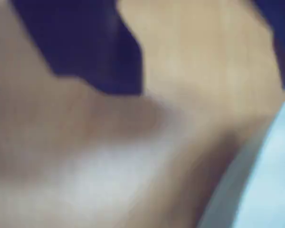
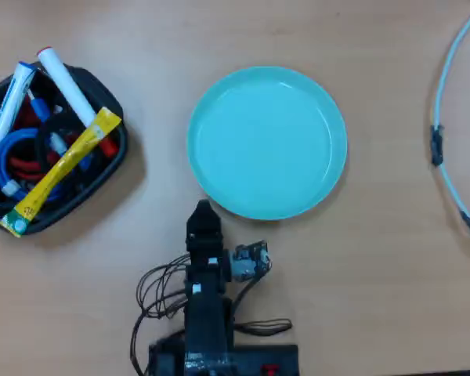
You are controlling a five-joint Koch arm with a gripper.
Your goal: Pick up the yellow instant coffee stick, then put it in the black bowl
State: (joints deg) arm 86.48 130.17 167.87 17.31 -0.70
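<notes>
In the overhead view the yellow instant coffee stick [image 2: 63,168] lies slantwise in the black bowl [image 2: 116,153] at the far left, resting on markers and coiled cables, with its green end over the bowl's near rim. My gripper [image 2: 203,210] is folded low over the table, well to the right of the bowl and just short of the turquoise plate's near edge. The blurred wrist view shows two dark jaw shapes of the gripper [image 1: 213,90] apart, with bare table between them and nothing held.
A large turquoise plate [image 2: 267,141] sits mid-table; its pale edge [image 1: 275,180] shows at the lower right of the wrist view. White markers [image 2: 69,90] and cables fill the bowl. A pale cable [image 2: 448,125] curves along the right edge. Loose wires [image 2: 160,294] lie beside the arm base.
</notes>
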